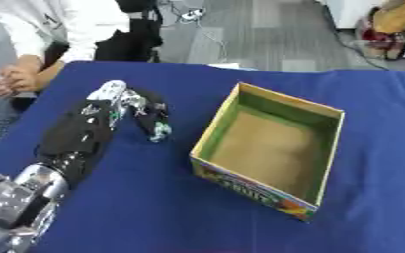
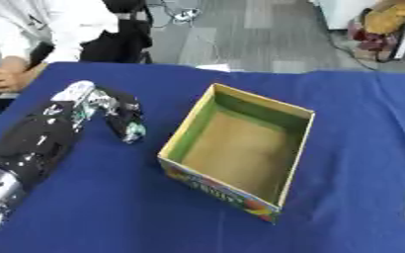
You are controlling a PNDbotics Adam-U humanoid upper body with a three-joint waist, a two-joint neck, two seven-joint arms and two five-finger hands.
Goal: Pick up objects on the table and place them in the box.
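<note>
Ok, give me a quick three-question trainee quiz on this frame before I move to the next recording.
1. True or false: the box already holds objects.
2. Where is the left hand relative to the box? A) over the table on the box's left side B) on the box's right side C) inside the box
3. Fill in: the table is covered in ___.

Key: 1 false, its brown floor shows bare. 2 A. 3 blue.
</note>
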